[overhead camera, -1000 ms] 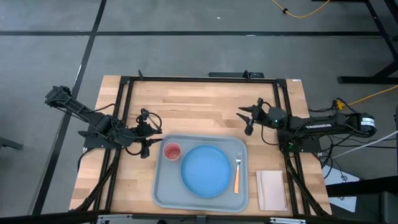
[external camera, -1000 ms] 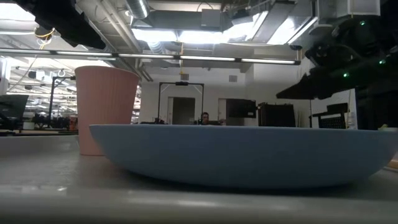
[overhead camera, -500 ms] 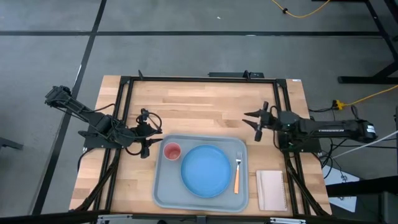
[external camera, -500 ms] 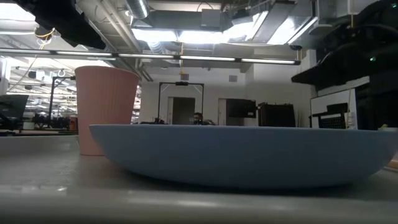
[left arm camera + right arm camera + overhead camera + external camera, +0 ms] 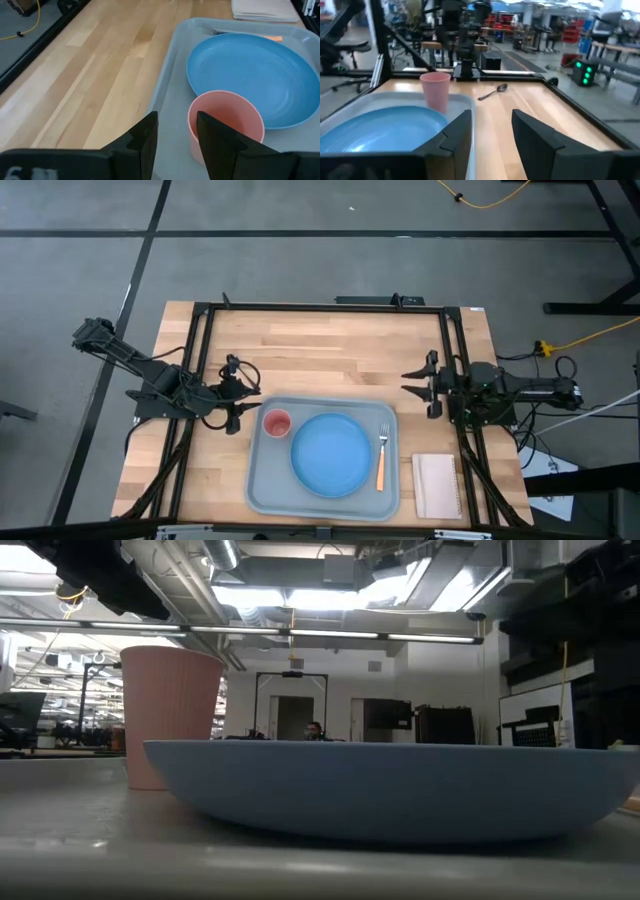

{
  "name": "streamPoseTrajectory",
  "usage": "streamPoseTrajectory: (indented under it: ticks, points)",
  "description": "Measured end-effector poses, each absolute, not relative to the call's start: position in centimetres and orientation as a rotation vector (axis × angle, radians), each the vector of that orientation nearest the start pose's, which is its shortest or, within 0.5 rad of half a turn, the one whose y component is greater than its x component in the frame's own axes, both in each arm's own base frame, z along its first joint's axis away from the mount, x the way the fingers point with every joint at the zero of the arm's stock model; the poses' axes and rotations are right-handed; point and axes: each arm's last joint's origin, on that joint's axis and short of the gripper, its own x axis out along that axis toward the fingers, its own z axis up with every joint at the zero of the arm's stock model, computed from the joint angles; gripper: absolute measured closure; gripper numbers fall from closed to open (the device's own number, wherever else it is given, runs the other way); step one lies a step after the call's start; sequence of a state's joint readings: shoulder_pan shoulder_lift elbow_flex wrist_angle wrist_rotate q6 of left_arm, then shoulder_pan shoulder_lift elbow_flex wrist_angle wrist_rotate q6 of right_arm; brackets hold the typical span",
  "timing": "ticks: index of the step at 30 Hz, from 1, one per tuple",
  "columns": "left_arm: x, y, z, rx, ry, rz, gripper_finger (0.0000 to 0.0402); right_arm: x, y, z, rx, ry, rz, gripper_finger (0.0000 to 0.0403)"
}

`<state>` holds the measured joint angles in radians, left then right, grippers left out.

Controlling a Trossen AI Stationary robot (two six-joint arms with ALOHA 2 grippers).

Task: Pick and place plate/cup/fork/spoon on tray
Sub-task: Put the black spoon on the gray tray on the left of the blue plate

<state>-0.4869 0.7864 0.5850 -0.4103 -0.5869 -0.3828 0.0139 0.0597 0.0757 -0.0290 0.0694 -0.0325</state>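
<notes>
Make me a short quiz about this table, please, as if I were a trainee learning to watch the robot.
1. True or false: the fork lies on the tray, beside the plate.
2. Which task item is off the tray? A the cup; B the spoon; C the plate.
3. Fill in: the left end effector, by the cup, and the right end effector, at the table's right side, are both open and hold ____.

Key
1. True.
2. B: the spoon lies on the bare wood beyond the tray.
3. Nothing.
</notes>
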Motion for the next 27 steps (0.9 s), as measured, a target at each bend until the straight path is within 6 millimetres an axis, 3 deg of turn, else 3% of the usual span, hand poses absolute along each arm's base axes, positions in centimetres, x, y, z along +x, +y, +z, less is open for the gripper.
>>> streamPoseTrajectory:
  ticks: [8,14,27]
  points:
    - [14.95,-6.09,24.73,-0.059,0.497,0.195,0.0273,9.24,0.05,17.88,-0.01,0.034,-0.057,0.0257]
    - [14.95,-6.1,24.73,-0.059,0.497,0.194,0.0273,9.18,-0.42,17.26,0.028,0.087,-0.224,0.0257]
    - [14.99,-6.13,24.81,-0.066,0.488,0.192,0.0273,9.18,-0.43,17.29,-0.008,0.088,-0.227,0.0257]
